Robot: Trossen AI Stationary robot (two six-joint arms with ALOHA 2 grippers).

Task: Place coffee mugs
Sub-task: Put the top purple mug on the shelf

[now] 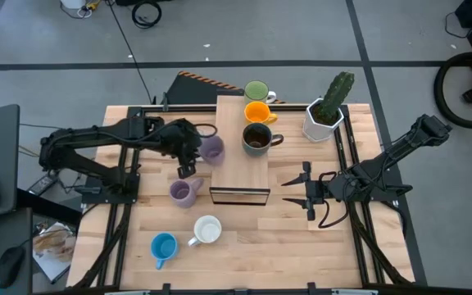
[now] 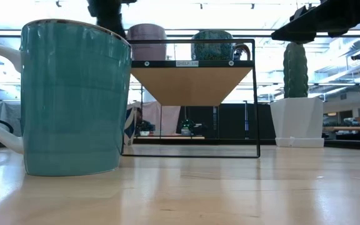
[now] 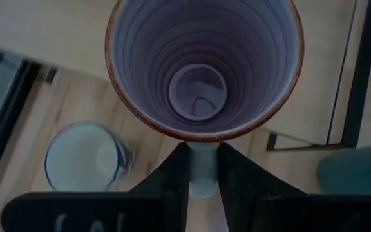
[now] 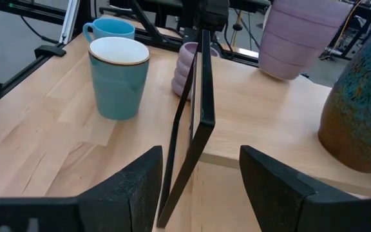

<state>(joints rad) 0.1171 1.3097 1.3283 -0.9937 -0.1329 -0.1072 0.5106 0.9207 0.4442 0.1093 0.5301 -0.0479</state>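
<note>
My left gripper is shut on a lilac mug at the left edge of the wooden shelf. Whether the mug's base touches the shelf top, I cannot tell. On the shelf stand a green mug, an orange mug and a dark teal mug. A second lilac mug, a teal mug with a white inside and a blue mug stand on the table. My right gripper waits open, just right of the shelf's near right corner. My left gripper pinches the lilac mug's handle between its two fingers. The fingers come slanting down from the table's left side. The mug stays mouth up, slightly tilted, over the shelf's left edge.
A white faceted pot with a cactus stands at the far right, beside the shelf. The shelf rests on a thin black frame, with open room beneath it. Bare tabletop lies at the near right.
</note>
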